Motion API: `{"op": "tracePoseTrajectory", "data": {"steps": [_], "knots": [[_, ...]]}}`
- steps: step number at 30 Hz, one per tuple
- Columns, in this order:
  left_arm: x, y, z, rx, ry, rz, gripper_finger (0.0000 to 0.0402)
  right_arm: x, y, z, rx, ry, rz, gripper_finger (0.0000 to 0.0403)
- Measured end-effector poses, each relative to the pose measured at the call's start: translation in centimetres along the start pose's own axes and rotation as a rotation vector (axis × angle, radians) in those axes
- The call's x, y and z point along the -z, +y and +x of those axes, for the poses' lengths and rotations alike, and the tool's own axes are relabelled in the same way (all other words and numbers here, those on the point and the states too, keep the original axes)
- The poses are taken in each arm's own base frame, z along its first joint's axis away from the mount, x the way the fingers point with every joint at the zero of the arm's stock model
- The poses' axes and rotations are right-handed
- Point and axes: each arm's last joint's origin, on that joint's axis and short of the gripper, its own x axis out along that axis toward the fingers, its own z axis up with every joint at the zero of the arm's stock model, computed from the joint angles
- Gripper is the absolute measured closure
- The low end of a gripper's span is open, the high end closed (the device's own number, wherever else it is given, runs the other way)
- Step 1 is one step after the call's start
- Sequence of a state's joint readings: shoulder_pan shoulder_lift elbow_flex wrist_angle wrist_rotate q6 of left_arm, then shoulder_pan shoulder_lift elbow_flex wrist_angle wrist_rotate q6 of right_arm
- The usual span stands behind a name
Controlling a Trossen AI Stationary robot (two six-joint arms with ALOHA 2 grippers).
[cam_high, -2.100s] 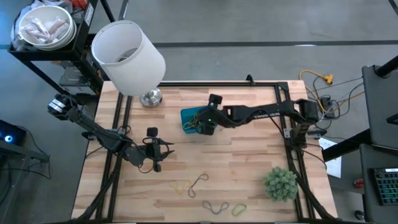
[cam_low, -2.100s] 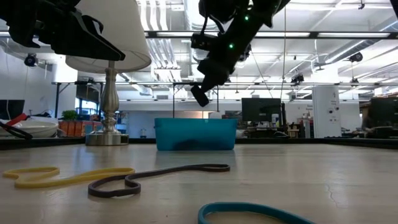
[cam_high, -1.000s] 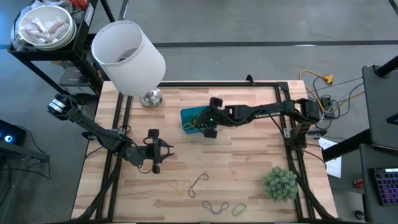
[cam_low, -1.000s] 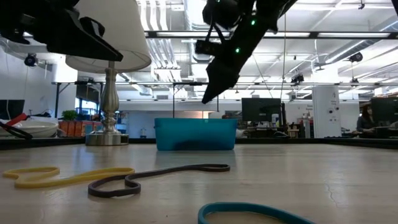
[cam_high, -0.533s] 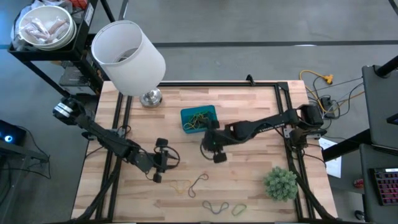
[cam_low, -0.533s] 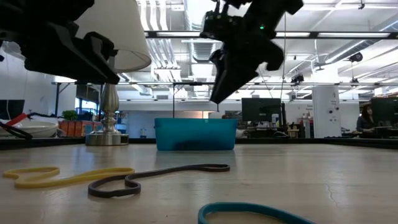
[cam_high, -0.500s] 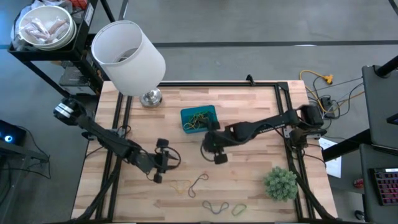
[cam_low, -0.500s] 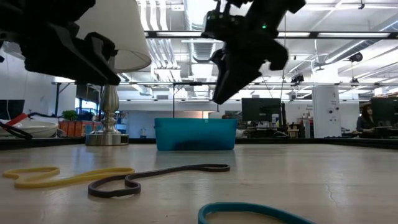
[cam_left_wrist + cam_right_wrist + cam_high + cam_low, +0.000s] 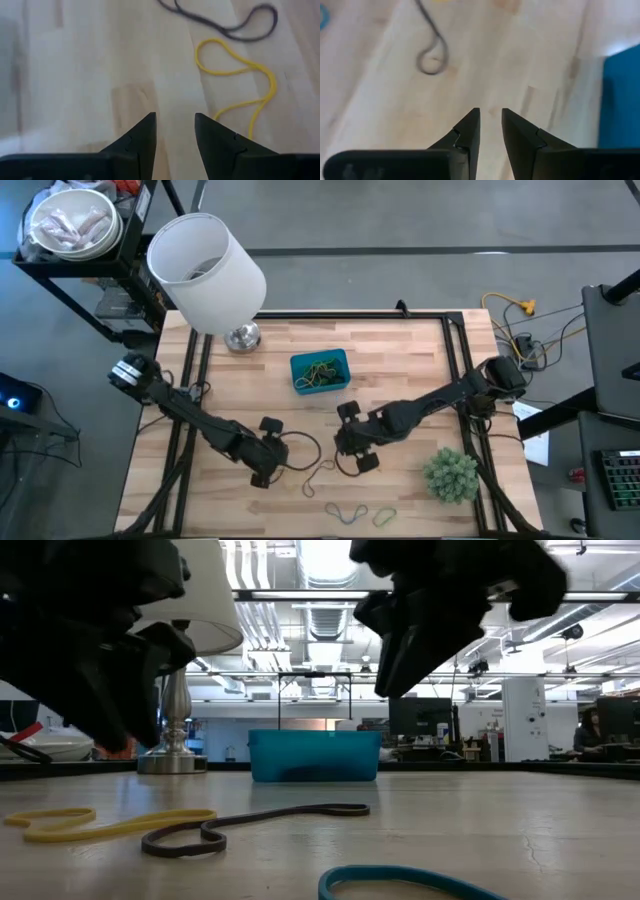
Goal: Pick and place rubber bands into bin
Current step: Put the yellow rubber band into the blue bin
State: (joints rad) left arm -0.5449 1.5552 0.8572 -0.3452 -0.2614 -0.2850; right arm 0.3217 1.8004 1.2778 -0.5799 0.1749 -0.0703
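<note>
- Two grippers hang over the wooden table (image 9: 420,360), both on the near side of the bin (image 9: 320,372): the left gripper (image 9: 266,452) nearer the lamp's side, the right gripper (image 9: 352,448) nearer the plant ball (image 9: 451,474).
- No readable writing shows anywhere.
- The bin is a small blue plastic tray with low walls and rounded corners; a tangle of green and yellow bands lies inside it.
- Loose rubber bands (image 9: 318,471) lie flat on bare planks, well apart from the bin: a thin yellow loop (image 9: 245,75), a dark wavy one (image 9: 250,825), and others closer to the table's front edge.
- The left fingers (image 9: 142,132) stand parted and empty over bare wood beside the yellow loop.
- The right fingers (image 9: 470,127) show a narrow gap, holding nothing.
</note>
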Motion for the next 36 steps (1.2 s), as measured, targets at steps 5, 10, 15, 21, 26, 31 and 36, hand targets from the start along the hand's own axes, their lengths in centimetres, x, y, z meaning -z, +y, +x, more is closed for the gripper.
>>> {"op": "tracePoseTrajectory", "data": {"steps": [5,10,15,21,26,31,36], "knots": [[-1.2,-0.8,0.8,0.067,0.076,-0.015,0.0283,-0.1,1.8,-0.3,-0.021,-0.011,-0.031,0.0334],[-1.6,-1.3,1.5,0.114,0.104,-0.052,0.0283,-0.1,3.3,-0.8,-0.035,-0.022,-0.059,0.0335],[-1.0,-1.5,2.3,0.126,0.157,-0.116,0.0283,0.2,4.4,-1.9,-0.048,-0.053,-0.059,0.0335],[-0.2,-1.4,2.8,0.098,0.227,-0.177,0.0283,0.9,5.1,-3.6,0.007,-0.107,-0.042,0.0335],[-0.1,-1.5,3.1,0.087,0.240,-0.202,0.0283,1.8,5.8,-4.6,0.018,-0.152,-0.019,0.0335],[-0.2,-1.5,3.2,0.082,0.256,-0.225,0.0300,3.3,6.5,-5.2,-0.003,-0.202,-0.019,0.0335],[-0.2,-1.5,3.2,0.090,0.258,-0.226,0.0342,4.6,6.9,-6.5,0.017,-0.232,0.031,0.0335]]}}
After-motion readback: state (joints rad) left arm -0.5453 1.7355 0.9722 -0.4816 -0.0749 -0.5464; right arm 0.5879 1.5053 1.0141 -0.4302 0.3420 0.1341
